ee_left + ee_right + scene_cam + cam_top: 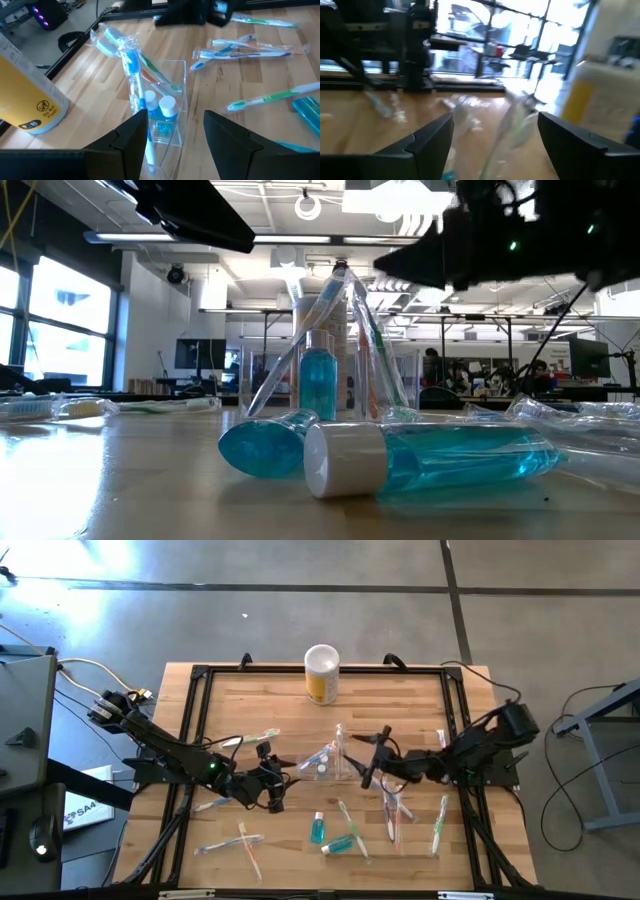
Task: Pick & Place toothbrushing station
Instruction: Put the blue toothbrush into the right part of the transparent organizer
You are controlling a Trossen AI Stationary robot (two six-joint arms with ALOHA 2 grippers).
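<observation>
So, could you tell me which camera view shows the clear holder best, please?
The left wrist view: the clear holder fills mid-frame, brushes and two capped tubes inside. The high view shows it small at table centre; the low view partly, behind tubes; the right wrist view only a blur.

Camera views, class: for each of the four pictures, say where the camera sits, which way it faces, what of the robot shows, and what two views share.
High view: overhead, slanting down; both arms, left gripper, right gripper.
Low view: tabletop height, facing the room; dark arms overhead, teal tube lying in front.
Left wrist: past its open fingers at the clear holder.
Right wrist: past its open fingers; blurred.
Shared: yellow canister.
</observation>
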